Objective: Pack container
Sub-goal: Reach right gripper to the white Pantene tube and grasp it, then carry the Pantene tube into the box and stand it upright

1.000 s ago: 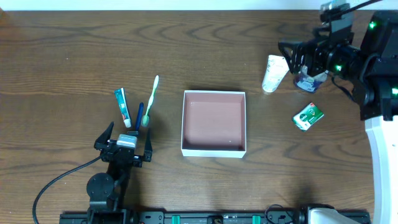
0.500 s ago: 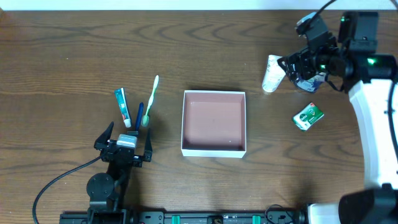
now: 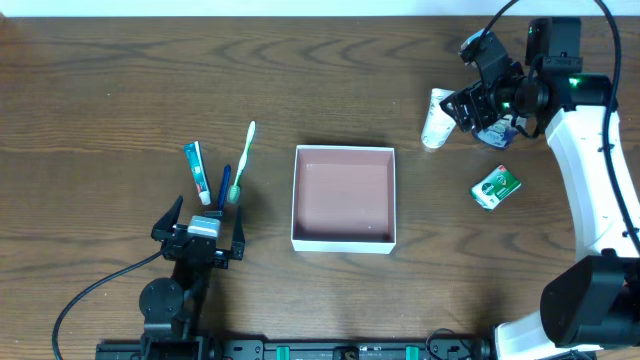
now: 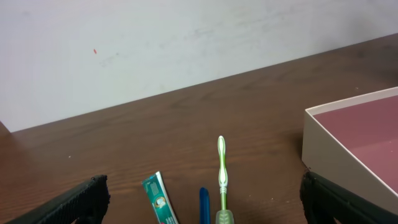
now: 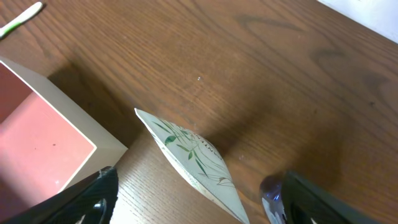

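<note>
Dark brown wood lies bare on every side of the box [image 3: 344, 197], which sits flat near the middle of the desk [image 3: 100, 80], a little toward the near edge. Its open side faces up, showing a pinkish-brown floor, and its thin white walls run square to the desk's edges. It is nearly square, so no long axis shows. A strip of bare wood separates its left wall from the toothbrush [image 3: 241, 160], and a wider one separates its right wall from the green packet [image 3: 496, 187]. The desk straight behind the box is open up to the white wall behind.

Well left of the box, a toothpaste tube [image 3: 196, 172], a blue stick [image 3: 224, 186] and the toothbrush lie side by side, all pointing roughly away from the near edge. The left tool [image 3: 205, 215] sits just on their near side with its fingers spread apart and nothing between them. Its wrist view shows the three items straight ahead and the box's corner at the right.

The right tool [image 3: 468, 108] is at the far right of the desk, fingers wide apart. In its wrist view a white tube [image 3: 438, 117] with a leaf print lies between them; whether they touch it cannot be told. A blue thing [image 3: 497, 130] sits just right of the tube, partly hidden under the arm. The packet lies nearer, apart from both, off the straight line from the tube to the box.
</note>
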`<state>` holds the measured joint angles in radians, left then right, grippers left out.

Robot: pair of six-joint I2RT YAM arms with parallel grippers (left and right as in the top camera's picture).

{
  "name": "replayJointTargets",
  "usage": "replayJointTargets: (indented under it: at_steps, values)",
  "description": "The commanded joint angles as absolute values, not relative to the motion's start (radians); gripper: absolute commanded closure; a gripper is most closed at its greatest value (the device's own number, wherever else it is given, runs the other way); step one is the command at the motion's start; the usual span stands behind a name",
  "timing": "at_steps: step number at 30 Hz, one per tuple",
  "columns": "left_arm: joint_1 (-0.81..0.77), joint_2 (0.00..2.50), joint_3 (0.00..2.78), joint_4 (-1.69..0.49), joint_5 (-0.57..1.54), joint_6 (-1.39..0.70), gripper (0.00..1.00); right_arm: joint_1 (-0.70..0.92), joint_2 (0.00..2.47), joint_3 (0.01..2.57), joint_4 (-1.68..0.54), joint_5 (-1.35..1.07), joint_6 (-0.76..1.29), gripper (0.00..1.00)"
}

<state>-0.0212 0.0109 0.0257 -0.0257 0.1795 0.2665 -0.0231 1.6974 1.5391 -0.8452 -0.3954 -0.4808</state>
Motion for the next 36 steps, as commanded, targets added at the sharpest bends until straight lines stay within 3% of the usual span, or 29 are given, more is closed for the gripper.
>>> replayJointTargets:
  at_steps: [1,18,21,23,24,36]
  values:
    - [-0.016,0.006,0.004,-0.051,0.186,0.273,0.02,-0.019,1.704,1.555,-0.846,-0.416,-0.495,0.21]
    - [-0.016,0.006,0.004,-0.051,0.186,0.273,0.02,-0.019,1.782,1.554,-0.845,-0.480,-0.495,0.57]
    - [-0.016,0.006,0.004,-0.051,0.186,0.273,0.02,-0.019,1.797,1.554,-0.844,-0.479,-0.495,0.74]
    - [-0.016,0.006,0.004,-0.051,0.186,0.273,0.02,-0.019,1.800,1.554,-0.844,-0.478,-0.495,0.96]
    - [-0.016,0.006,0.004,-0.051,0.186,0.273,0.02,-0.019,1.800,1.554,-0.844,-0.475,-0.492,0.99]
    - [-0.016,0.006,0.004,-0.051,0.186,0.273,0.02,-0.006,1.716,1.563,-0.804,-0.251,-0.101,0.99]
